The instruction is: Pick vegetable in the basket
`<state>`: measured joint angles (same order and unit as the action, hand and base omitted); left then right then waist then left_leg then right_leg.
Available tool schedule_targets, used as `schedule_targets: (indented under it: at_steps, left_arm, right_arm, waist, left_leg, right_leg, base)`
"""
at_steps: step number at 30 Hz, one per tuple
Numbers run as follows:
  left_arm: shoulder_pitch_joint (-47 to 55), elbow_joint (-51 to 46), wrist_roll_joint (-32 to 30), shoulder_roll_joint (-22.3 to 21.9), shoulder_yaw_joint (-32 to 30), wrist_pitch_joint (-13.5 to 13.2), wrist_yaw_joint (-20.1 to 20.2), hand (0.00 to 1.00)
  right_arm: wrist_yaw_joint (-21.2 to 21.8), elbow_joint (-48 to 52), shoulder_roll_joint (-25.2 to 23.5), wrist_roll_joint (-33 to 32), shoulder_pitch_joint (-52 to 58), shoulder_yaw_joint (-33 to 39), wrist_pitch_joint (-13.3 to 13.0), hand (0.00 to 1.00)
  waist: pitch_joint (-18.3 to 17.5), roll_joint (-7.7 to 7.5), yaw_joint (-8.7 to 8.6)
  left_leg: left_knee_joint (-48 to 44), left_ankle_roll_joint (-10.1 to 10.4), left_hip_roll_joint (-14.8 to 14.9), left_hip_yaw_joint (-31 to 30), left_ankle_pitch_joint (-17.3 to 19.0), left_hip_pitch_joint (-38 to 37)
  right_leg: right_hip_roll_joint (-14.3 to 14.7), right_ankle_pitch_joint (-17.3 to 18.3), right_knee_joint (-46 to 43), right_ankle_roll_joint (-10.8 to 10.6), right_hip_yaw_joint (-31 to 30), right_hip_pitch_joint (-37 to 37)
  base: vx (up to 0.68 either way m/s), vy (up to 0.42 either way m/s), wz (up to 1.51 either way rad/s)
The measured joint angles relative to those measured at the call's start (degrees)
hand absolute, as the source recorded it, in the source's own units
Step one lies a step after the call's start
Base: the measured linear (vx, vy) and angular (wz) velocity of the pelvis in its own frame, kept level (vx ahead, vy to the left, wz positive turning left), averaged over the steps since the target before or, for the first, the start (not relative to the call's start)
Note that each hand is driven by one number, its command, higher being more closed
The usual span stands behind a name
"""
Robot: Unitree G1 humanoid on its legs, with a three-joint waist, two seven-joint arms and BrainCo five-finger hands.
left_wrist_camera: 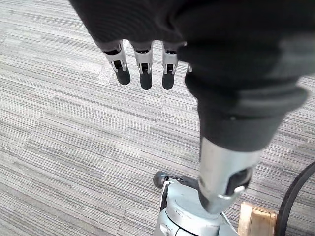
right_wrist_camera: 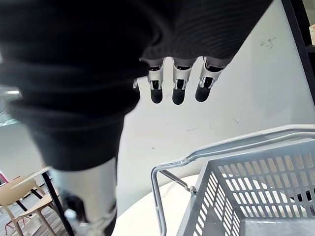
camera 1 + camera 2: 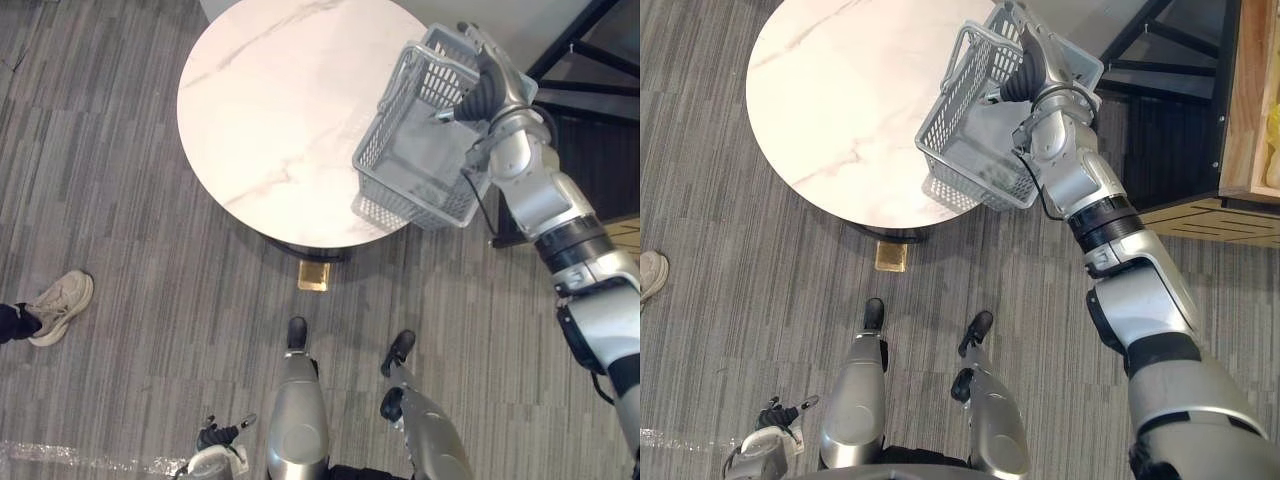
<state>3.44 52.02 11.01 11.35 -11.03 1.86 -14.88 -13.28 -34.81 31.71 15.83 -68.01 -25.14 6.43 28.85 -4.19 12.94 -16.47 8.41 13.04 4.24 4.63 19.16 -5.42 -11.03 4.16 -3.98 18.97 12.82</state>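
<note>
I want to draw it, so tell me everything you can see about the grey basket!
The basket is grey plastic, with slotted walls and a thin loop handle lying by its rim. Nothing shows inside it. It is at the edge of the round white marbled table, on the robot's right, and seems to reach past that edge. The right hand, fingers straight, is over its far rim; I cannot tell if they touch.

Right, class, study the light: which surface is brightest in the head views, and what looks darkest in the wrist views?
Left eye view: the white table is brightest, its veins washed pale; a dim mesh patch under the basket, shadow or reflection, unclear. Right wrist view: the right hand stands dark against the bright wall. Left wrist view: even light on the carpet, no glare.
</note>
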Motion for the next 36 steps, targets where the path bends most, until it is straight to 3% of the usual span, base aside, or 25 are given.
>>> schedule_targets:
  at_steps: [9, 16, 22, 27, 28, 36]
  left_arm:
    - [-0.27, 0.06, -0.12, 0.02, 0.14, -0.53, -0.19, 0.00]
    - [-1.77, 0.93, -0.14, 0.02, 2.00, -1.75, -0.12, 0.00]
    - [-3.63, 3.39, -0.54, -0.11, 3.16, -2.67, 0.07, 0.00]
    - [-3.74, 3.47, -0.52, -0.19, 4.29, -4.42, 0.21, 0.00]
    - [-3.79, 3.48, -0.52, -0.19, 4.45, -4.47, 0.21, 0.00]
    - [-4.56, 5.09, -0.59, -0.39, 5.17, -5.04, 0.24, 0.00]
  right_arm:
    - [2.22, -7.38, 2.54, 4.05, -0.35, 0.05, 0.29, 0.00]
    - [0.28, -12.93, 3.84, 4.63, -1.75, 0.13, -3.92, 0.00]
    - [-2.33, -16.41, 4.80, 6.34, -3.22, 2.22, -6.06, 0.00]
    - [-2.88, -17.88, 5.07, 6.66, -3.86, 2.21, -8.02, 0.00]
    - [-2.88, -17.88, 5.09, 6.66, -3.86, 2.22, -8.09, 1.00]
    - [-4.15, -17.85, 5.32, 6.97, -3.83, 2.35, -10.66, 1.00]
  waist:
    - [0.18, 0.31, 0.99]
    - [0.96, 1.67, 1.43]
    - [1.76, 3.16, 1.64]
    - [1.92, 3.50, 1.57]
    - [1.96, 3.58, 1.56]
    - [1.92, 4.07, 1.50]
  left_leg:
    - [-1.23, -0.05, 0.07, -0.13, 0.23, 2.11]
    - [-1.79, -0.16, -0.23, -0.34, 0.25, 3.82]
    - [-2.02, -0.29, -0.52, -0.29, 0.16, 5.88]
    - [-1.79, -0.29, -0.76, -0.14, 0.17, 5.88]
    - [-1.79, -0.29, -0.79, -0.11, 0.17, 5.88]
    - [-1.80, -0.30, -1.13, 0.07, 0.17, 5.77]
  right_leg:
    - [0.01, -0.30, -0.37, 0.19, -0.15, 1.73]
    - [-0.30, -0.35, -0.35, 0.11, -0.07, 3.12]
    - [-0.53, -1.05, -0.33, 0.26, -0.12, 5.16]
    - [-0.67, -1.06, -0.28, 0.25, -0.56, 5.65]
    - [-0.71, -1.06, -0.31, 0.26, -0.61, 5.69]
    - [-1.11, -1.06, -0.77, 0.24, -0.70, 5.95]
  base:
    - [0.01, 0.007, 0.00]
    - [0.01, 0.013, 0.01]
    - [0.02, 0.012, 0.00]
    - [0.04, 0.018, -0.04]
    - [0.03, 0.023, -0.02]
    - [0.00, 0.000, 0.00]
